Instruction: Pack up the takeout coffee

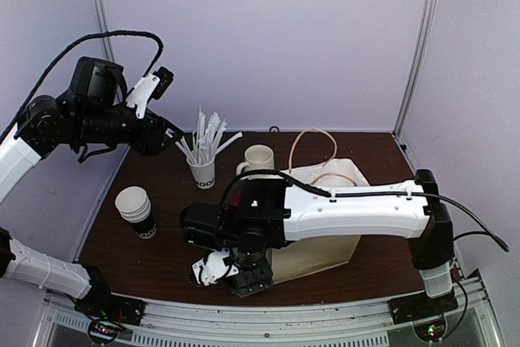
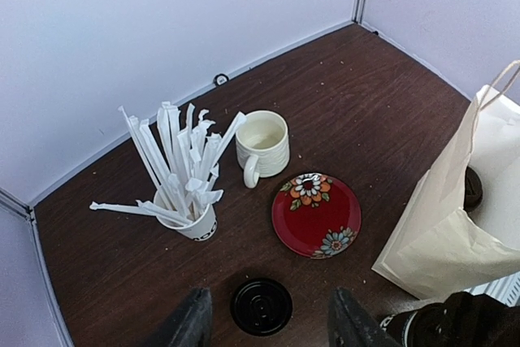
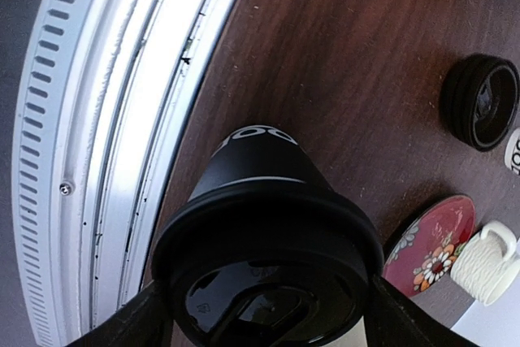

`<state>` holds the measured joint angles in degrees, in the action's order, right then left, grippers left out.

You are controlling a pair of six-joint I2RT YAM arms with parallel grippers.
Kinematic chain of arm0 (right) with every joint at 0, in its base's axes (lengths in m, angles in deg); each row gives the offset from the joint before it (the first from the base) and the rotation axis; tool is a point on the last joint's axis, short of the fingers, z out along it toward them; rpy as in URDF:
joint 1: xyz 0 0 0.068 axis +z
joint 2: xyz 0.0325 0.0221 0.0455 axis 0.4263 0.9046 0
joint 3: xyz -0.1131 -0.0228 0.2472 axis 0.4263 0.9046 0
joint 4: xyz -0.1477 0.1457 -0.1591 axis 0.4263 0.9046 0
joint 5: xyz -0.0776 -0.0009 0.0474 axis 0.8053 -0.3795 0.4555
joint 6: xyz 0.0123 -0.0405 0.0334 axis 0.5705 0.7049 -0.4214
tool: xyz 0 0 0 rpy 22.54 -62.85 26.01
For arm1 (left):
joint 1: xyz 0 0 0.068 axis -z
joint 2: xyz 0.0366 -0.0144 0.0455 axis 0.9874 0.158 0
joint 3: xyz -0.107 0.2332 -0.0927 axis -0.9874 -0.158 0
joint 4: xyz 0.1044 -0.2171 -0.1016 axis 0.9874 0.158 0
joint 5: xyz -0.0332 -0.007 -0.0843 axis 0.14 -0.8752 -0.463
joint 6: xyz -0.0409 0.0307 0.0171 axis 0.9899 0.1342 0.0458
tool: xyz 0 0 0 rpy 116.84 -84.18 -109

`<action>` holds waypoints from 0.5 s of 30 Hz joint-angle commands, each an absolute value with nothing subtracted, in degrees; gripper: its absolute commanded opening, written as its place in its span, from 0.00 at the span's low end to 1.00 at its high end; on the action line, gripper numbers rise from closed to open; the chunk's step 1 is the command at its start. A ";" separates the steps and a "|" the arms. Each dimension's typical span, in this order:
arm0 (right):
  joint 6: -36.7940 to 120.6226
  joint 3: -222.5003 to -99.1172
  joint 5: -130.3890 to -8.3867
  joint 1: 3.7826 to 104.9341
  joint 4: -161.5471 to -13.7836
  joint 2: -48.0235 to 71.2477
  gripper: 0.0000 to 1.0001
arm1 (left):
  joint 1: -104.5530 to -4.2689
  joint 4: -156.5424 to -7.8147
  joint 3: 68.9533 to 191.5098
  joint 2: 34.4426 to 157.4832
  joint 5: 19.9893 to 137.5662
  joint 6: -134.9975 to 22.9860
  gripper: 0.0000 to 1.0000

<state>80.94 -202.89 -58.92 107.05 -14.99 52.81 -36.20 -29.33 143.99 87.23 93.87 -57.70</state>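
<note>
The straw cup (image 1: 201, 170) stood left of the mug (image 1: 258, 158); the plate (image 2: 317, 215) lay before the mug, the paper bag (image 2: 439, 241) to its right, a stack of paper cups farthest left, a lidded cup (image 3: 268, 282) near the front rail (image 3: 106, 119).

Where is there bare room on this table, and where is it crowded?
Bare wood: the far corner between back wall, mug and paper bag; also the strip left of the straw cup. Crowded: mug, straw cup, red plate and black lid cluster together.
</note>
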 commanded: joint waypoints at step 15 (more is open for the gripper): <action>88.01 -213.41 -66.98 104.62 -9.32 40.16 1.00 | -35.57 -17.69 144.37 86.33 82.30 -60.83 0.55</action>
